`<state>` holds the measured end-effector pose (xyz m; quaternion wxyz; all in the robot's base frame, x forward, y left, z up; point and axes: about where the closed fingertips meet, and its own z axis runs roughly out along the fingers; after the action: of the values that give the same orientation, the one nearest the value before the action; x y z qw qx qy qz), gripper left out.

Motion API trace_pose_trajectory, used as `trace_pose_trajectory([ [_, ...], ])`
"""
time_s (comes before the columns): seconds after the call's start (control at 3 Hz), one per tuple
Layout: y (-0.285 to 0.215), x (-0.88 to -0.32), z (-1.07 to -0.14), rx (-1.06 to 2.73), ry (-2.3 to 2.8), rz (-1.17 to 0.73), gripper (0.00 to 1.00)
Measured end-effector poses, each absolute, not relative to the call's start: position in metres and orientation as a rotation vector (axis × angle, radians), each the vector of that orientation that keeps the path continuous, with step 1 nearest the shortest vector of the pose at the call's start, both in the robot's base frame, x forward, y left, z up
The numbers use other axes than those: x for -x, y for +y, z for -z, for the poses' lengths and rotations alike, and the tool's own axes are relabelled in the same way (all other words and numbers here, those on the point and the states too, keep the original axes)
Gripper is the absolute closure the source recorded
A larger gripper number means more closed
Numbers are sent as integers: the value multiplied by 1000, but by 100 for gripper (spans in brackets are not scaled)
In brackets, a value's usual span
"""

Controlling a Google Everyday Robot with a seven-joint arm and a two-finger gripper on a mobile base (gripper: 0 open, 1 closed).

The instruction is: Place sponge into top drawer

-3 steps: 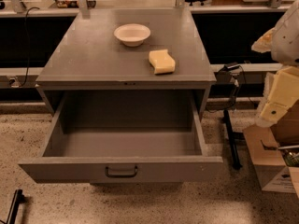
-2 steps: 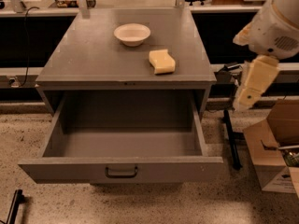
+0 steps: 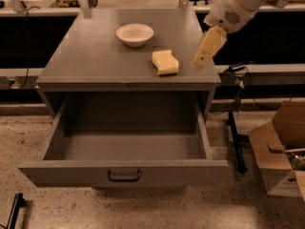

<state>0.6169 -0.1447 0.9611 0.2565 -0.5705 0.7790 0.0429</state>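
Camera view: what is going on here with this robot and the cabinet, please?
A robot arm is working at a grey cabinet. Its tool hangs over the right edge of the cabinet's top, just right of the sponge and not touching it. The sponge lies on the top, in front of a white bowl. Below, the top drawer is pulled open and empty, so the sponge is not yet picked up.

speckled floor [image 3: 143, 209], cardboard box [image 3: 279, 154]

Your grey cabinet top [image 3: 90, 56] carries a white bowl [image 3: 135, 34] near the back and the sponge [image 3: 165, 62] front right, apart; the gripper [image 3: 200, 60] hangs over its right edge.
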Motion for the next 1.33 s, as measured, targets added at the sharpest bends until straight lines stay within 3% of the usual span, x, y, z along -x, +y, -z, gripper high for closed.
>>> trace_pose_trajectory([
  [0.33,-117,-677,-936,1340,2197,-210,0],
  [1.0,-93,-748,-859,963,2467,-190,0],
  [1.33,-69,-757,-830,858,2580,-186,19],
])
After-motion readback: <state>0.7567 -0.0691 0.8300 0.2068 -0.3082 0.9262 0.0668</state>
